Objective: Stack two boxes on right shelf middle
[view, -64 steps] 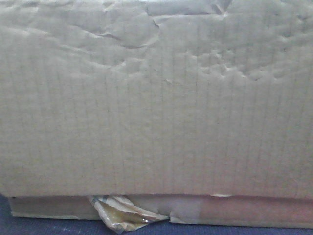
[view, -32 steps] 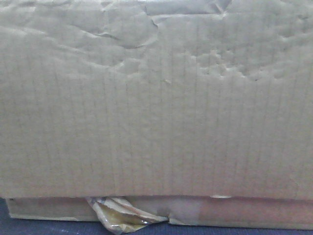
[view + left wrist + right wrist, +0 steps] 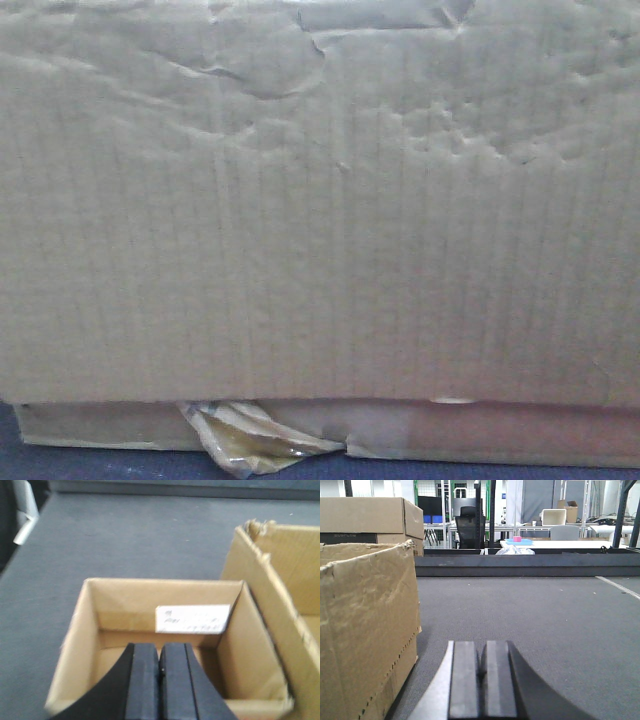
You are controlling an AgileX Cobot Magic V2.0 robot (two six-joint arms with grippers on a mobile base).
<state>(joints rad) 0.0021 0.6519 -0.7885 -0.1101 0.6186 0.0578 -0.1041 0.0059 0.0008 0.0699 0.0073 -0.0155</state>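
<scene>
Front-facing view is filled by the creased wall of the large box (image 3: 320, 220), which seems to rest on the flat box (image 3: 500, 435), where yellowish tape (image 3: 250, 440) hangs crumpled at the lower edge. My left claw (image 3: 160, 672) is clenched, pads touching with nothing between, above a small open box (image 3: 82, 630) with a white label (image 3: 192, 619) inside. My right claw (image 3: 481, 672) is also clenched on nothing, low over the grey deck (image 3: 545, 620), with the large box at its left.
</scene>
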